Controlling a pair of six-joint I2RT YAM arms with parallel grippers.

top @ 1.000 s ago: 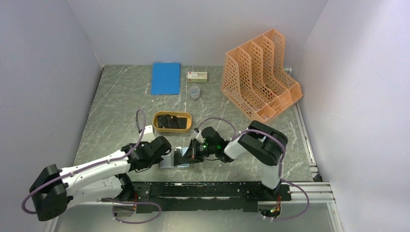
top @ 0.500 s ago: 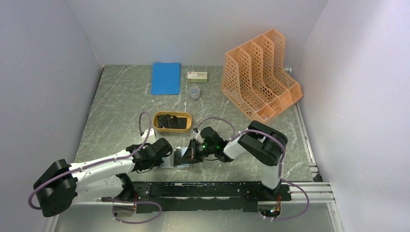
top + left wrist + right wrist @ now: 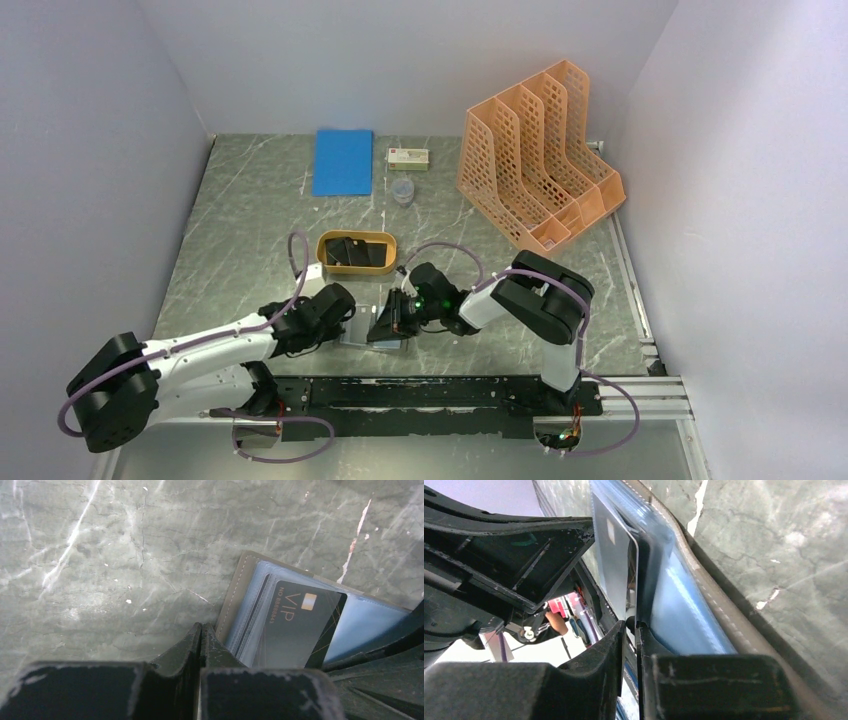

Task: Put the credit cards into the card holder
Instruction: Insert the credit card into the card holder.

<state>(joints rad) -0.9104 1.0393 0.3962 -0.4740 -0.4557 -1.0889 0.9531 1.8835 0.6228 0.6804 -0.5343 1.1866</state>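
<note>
1. Far left, the left arm (image 3: 200, 350) lies low over the table (image 3: 250, 220). From above its wrist covers the fingertips, so the overhead view says nothing about the grip there.
2. The left wrist camera fills that in. The left gripper (image 3: 201, 630) is clenched, jaws pressed together with only a seam between them. The tip sits right at the stitched brown edge of the card holder (image 3: 240, 587). Whether a sliver of that edge is pinched, I cannot tell.
3. The card holder lies on the table at the near middle, between the two grippers. It is grey-brown outside with pale blue clear pockets inside, and dark arm parts cut off its right end.
4. A dark credit card (image 3: 295, 625) with "VIP" in pale lettering and a small chip sits partly in a pocket. Its lower end is hidden behind the left gripper's body.
5. Just beyond, the orange oval tray (image 3: 356, 272) holds more dark cards (image 3: 355, 251). They are too small to count.
6. Over to the right, the right gripper (image 3: 630, 627) shows a narrow slit between its jaws. The card's thin edge runs down into that slit, and the holder's blue pocket sits against the right finger. Gripping or let go, I cannot tell.
</note>
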